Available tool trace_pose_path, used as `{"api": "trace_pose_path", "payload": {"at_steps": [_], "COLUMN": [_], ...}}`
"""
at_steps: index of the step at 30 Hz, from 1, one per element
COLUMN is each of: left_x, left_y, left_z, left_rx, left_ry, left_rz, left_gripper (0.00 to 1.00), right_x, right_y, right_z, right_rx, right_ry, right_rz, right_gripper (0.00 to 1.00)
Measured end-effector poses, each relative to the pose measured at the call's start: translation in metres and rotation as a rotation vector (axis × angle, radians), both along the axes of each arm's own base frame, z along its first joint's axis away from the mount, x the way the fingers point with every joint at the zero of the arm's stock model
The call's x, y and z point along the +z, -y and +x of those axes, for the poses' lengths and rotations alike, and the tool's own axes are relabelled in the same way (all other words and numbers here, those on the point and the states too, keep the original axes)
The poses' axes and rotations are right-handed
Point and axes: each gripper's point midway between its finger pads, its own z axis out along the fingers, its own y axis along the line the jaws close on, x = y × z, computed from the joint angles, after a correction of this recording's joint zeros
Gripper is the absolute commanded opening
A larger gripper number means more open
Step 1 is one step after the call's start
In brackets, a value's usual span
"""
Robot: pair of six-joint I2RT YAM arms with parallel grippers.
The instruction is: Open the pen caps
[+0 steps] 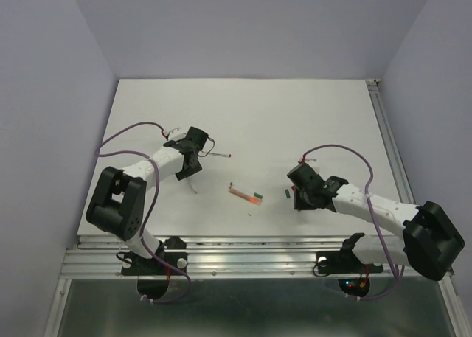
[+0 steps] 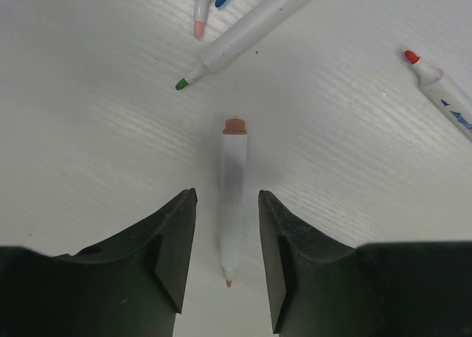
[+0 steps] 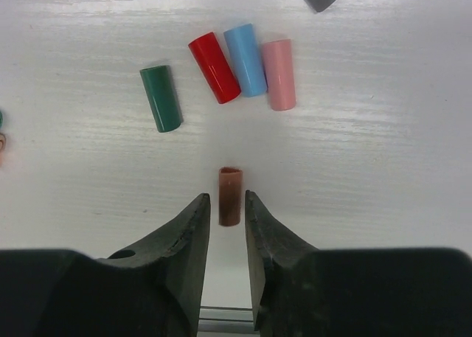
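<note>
Where right jaws gape, a brown cap (image 3: 230, 197) lies.

**Enclosed white table (image 1: 295, 123) under soft, even light.**
Plain lavender-grey walls (image 1: 243, 27) are rising on three sides of it; a ribbed aluminium rail (image 1: 243, 254) is running along the near edge, and a faint sheen is lying on the tabletop.
</note>
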Motion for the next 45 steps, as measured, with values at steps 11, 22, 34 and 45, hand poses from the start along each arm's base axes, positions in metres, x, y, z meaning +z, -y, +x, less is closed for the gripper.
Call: {"api": "trace_pose_path", "payload": {"at_steps": [11, 22, 34, 45], "left_x": [0.022, 0.093, 0.074, 0.015], "left_y": [0.017, 0.065, 0.131, 0.138], "left_z": [0.005, -0.034, -0.083, -0.099], "left_rx": [-0.033, -0.169, -0.198, -0.048], "left_ry": [0.043, 0.211, 0.087, -0.069], "left_rz": [-0.099, -0.384, -0.506, -0.42], "left_gripper": [0.71, 0.99, 0.99, 0.92], "right_x": [-0.002, 0.078, 0.134, 0.129], "right_y": [0.003, -0.006, 0.006, 0.017], "right_z": [-0.003, 0.007, 0.012, 0.018], "right_rx": [-0.007, -0.014, -0.084, -0.144], "right_ry": [-0.018, 0.171, 0.362, 0.374], "right_rz": [-0.013, 0.159, 0.278, 0.222], "right_gripper": [0.57, 1.0, 1.0, 1.0]}}
